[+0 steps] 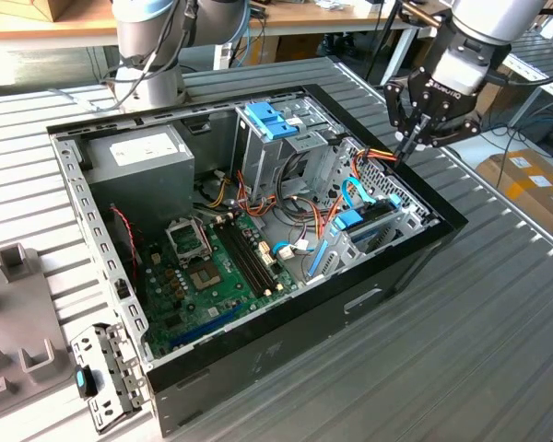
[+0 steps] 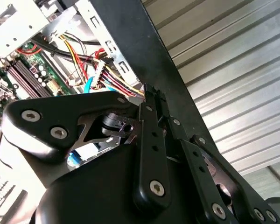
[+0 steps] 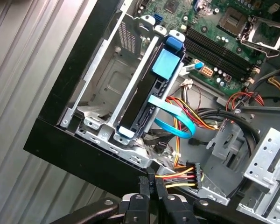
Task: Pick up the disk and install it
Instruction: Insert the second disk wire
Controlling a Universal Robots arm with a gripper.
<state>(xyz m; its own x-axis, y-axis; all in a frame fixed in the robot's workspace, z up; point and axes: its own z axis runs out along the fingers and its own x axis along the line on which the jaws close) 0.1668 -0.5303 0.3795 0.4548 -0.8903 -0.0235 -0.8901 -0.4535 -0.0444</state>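
The disk [image 1: 353, 222] stands on edge inside the metal drive cage at the near right corner of the open computer case [image 1: 286, 350], its light-blue carrier showing on top. In the first wrist view the disk [image 3: 147, 100] is a dark slab with a light-blue carrier, seated between the cage rails. My gripper [image 1: 407, 152] hovers over the case's right rim, a little behind the cage, with its fingers closed on a power cable. The fingertips [image 3: 151, 183] sit beside a black power connector [image 3: 196, 175] with red, yellow and orange wires. In the second wrist view the gripper [image 2: 147, 92] is by the same wire bundle.
A darker-blue latch [image 1: 269, 120] tops the rear drive bay. The grey power-supply box [image 1: 143, 152] fills the back left corner, and the green motherboard [image 1: 212, 267] lies on the floor. A light-blue ribbon cable [image 3: 170, 119] loops beside the cage. A grey fixture [image 1: 18, 304] and a bracket [image 1: 106, 373] lie on the exterior view's left.
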